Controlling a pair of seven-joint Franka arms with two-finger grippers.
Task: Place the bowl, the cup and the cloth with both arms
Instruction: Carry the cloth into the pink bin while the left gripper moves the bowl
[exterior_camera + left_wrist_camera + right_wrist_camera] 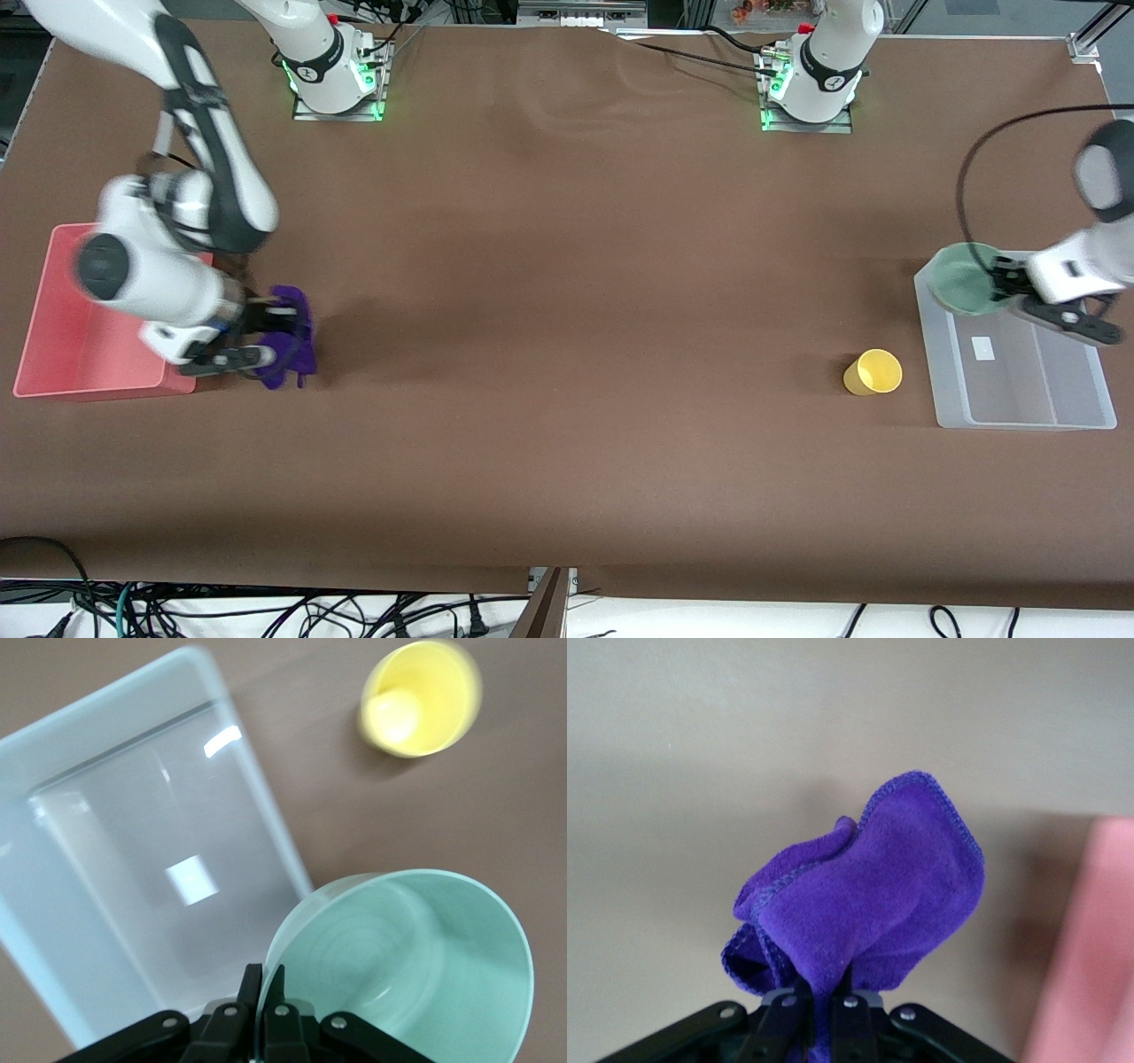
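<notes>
My left gripper [999, 282] is shut on the rim of the pale green bowl [964, 278] and holds it tilted over the corner of the clear tray [1028, 416]. In the left wrist view the bowl [416, 966] hangs from the gripper [264, 979] above the tray [106, 930]. The yellow cup [873, 372] stands on the table beside the tray and shows in the left wrist view too [418, 698]. My right gripper [270, 330] is shut on the purple cloth [294, 338], held above the table beside the pink bin [62, 319]. In the right wrist view the cloth [868, 895] bunches out of the gripper [824, 992].
The pink bin sits at the right arm's end of the table, its edge in the right wrist view [1090, 966]. The clear tray sits at the left arm's end. Brown cloth covers the table [567, 310]. Cables hang below the table's edge nearest the camera.
</notes>
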